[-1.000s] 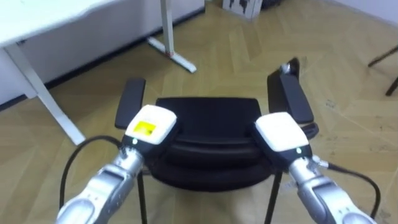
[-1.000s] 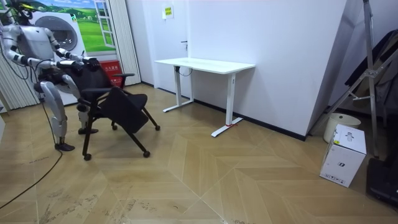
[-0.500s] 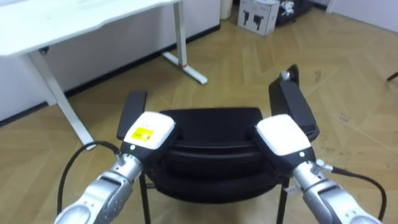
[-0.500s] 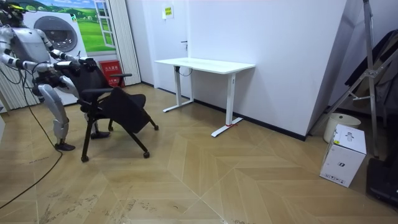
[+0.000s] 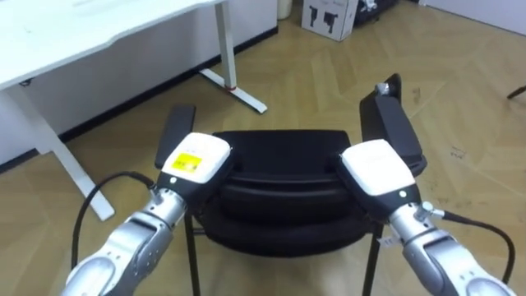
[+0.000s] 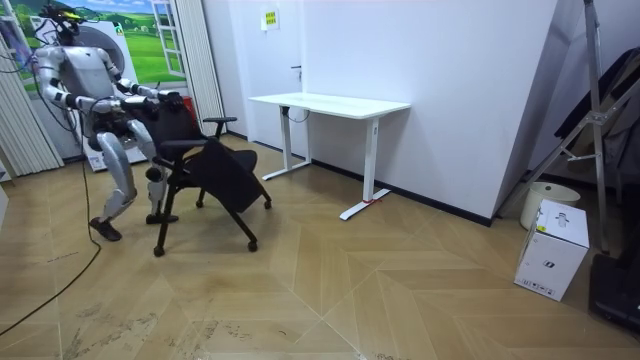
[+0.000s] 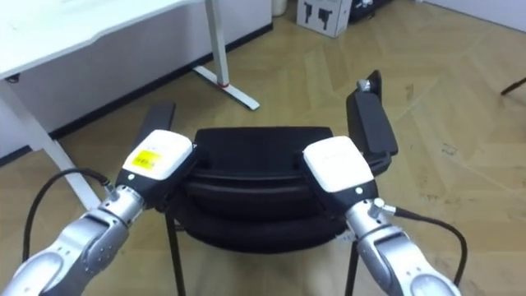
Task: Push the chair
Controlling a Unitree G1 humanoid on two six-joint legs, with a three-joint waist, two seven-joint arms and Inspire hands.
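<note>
A black office chair (image 5: 279,156) stands right in front of me, its backrest nearest and its two armrests pointing away. My left hand (image 5: 194,159) lies on the left end of the backrest's top edge. My right hand (image 5: 376,168) lies on the right end. Both hands touch the chair, and their white backs face up. In the room view I stand behind the chair (image 6: 205,165) at the room view's left, arms stretched to its backrest, one leg trailing in a stride.
A white desk (image 5: 82,41) on white legs stands ahead to the left, its foot (image 5: 237,84) reaching toward the chair. A cardboard box (image 5: 329,15) sits on the wooden floor further ahead. Open floor lies ahead to the right.
In the room view the chair and I have moved toward the room view's right, nearer the desk. Both hands stay on the backrest.
</note>
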